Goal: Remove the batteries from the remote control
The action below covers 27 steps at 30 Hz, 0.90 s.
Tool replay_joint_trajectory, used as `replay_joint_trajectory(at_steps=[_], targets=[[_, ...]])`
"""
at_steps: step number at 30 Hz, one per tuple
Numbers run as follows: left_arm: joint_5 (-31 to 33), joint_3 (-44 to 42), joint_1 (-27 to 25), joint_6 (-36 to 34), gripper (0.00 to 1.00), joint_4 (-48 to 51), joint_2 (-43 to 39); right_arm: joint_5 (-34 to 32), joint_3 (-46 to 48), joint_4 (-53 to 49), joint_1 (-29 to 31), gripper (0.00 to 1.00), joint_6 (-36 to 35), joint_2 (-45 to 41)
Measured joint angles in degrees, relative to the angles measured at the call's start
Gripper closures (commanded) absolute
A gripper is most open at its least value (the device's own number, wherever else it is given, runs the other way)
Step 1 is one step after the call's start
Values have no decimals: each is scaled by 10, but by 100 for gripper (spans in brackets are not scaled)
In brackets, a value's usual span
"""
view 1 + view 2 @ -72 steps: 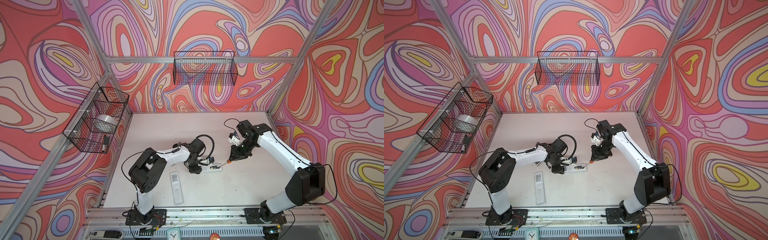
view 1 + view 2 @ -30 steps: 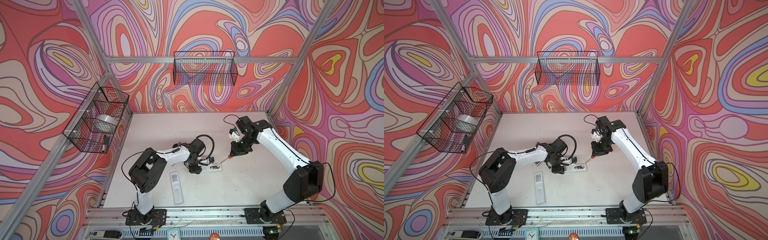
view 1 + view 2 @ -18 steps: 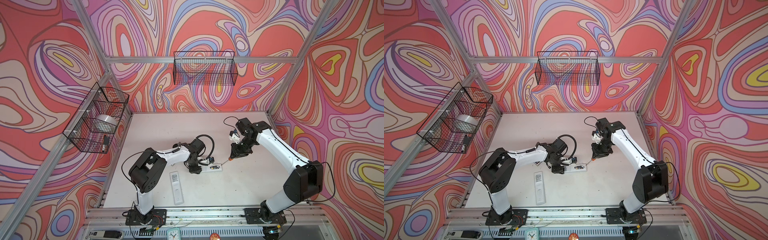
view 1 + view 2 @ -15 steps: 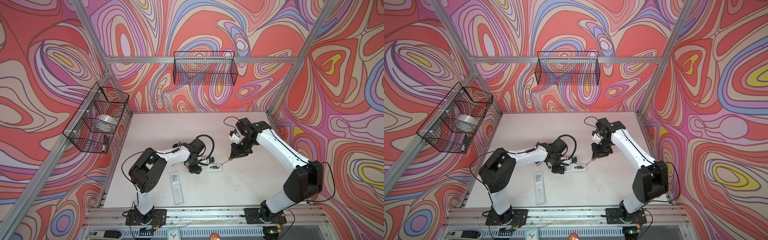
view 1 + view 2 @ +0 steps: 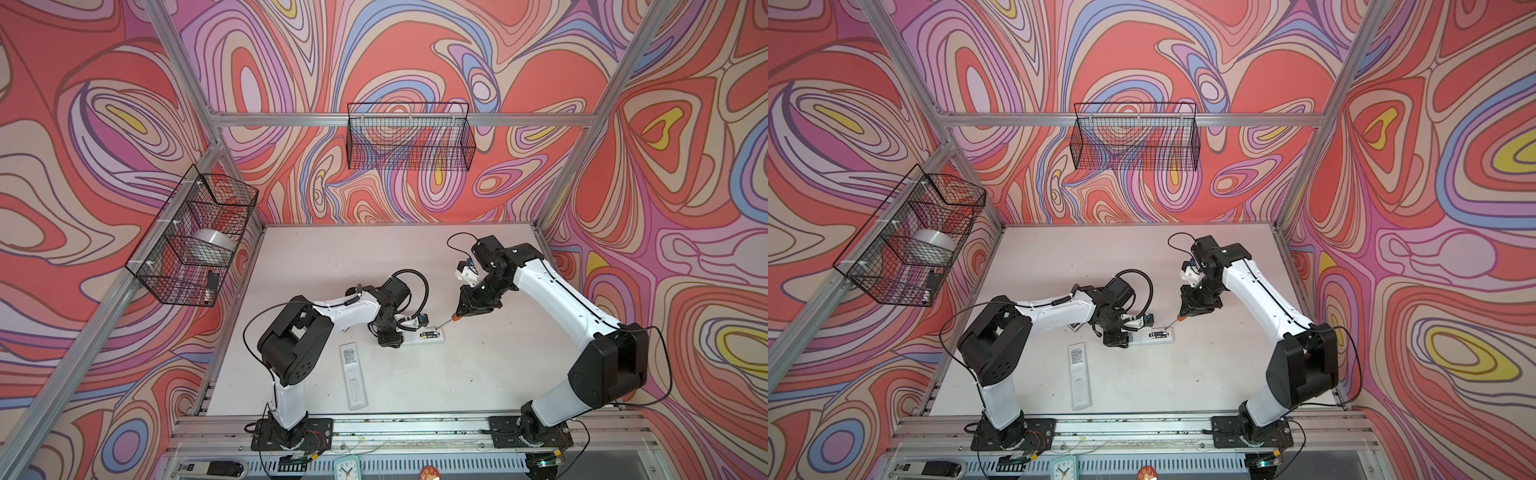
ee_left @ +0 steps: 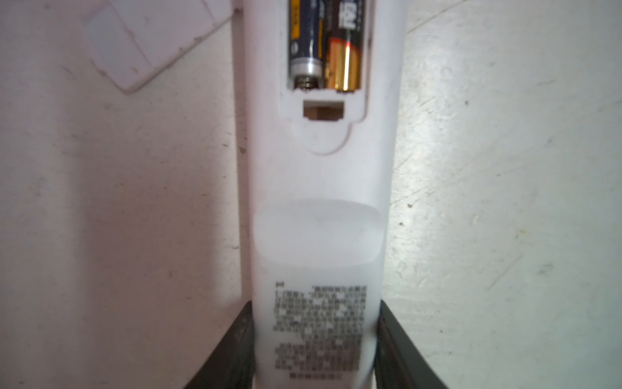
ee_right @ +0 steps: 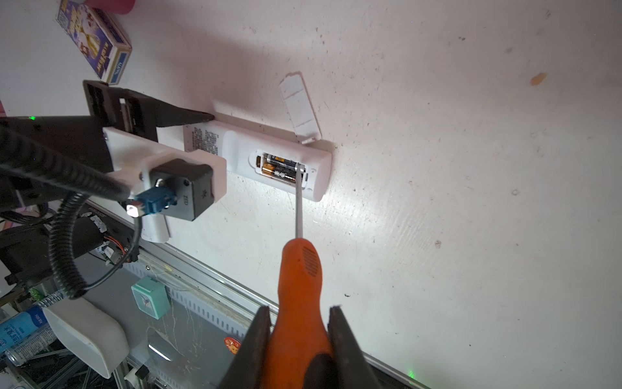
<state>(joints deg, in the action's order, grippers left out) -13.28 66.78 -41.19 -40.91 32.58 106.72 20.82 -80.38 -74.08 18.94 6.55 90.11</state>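
White plastic remote control [image 7: 321, 168] clamped by left gripper [image 6: 314, 343], orange-handled steel screwdriver [image 7: 299, 266] pinched in right gripper [image 7: 300, 336] — its tip at the end of black-and-gold cylindrical batteries [image 7: 279, 166] in open compartment

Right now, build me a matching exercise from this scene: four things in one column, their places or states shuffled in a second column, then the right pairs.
Things:
1. screwdriver
2. open remote
3. battery cover
4. batteries

Places or states:
A. lying detached on the table, next to the open remote
B. clamped in the left gripper
C. side by side inside the open remote
D. held by its orange handle in the right gripper

Pairs: 1-D, 2-B, 3-A, 4-C.
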Motion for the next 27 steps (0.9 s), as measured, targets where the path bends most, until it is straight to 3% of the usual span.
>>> replay_joint_trajectory(at_steps=[27], targets=[[0,0,0,0,65,0,0,8,28,13,-1,100,0,-8]])
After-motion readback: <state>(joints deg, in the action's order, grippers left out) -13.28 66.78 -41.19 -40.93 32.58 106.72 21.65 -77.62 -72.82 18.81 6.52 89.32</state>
